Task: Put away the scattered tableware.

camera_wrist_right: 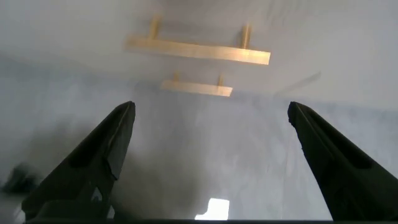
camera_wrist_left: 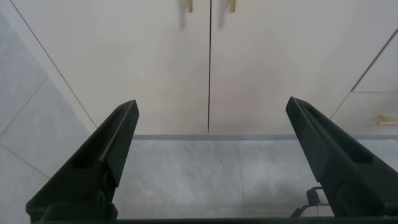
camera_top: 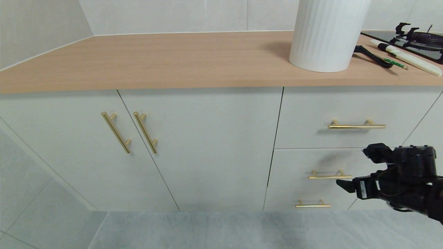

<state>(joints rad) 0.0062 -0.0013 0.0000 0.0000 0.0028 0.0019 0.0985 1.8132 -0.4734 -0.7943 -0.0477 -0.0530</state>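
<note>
home-type kitchen: wood-look countertop point(camera_top: 173, 58) over pale cabinet doors point(camera_top: 207, 145) + drawers point(camera_top: 346, 110) w/ brass bar handles point(camera_top: 356, 126), tiled wall point(camera_top: 173, 15) behind, grey tile floor point(camera_top: 207, 230), gas hob grate point(camera_top: 420, 37) at counter's far rt end, utensils point(camera_top: 408, 57) just beside it.

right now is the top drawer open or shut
Shut. The top drawer front sits flush with the cabinet door beside it, with only a thin seam between them.
</note>
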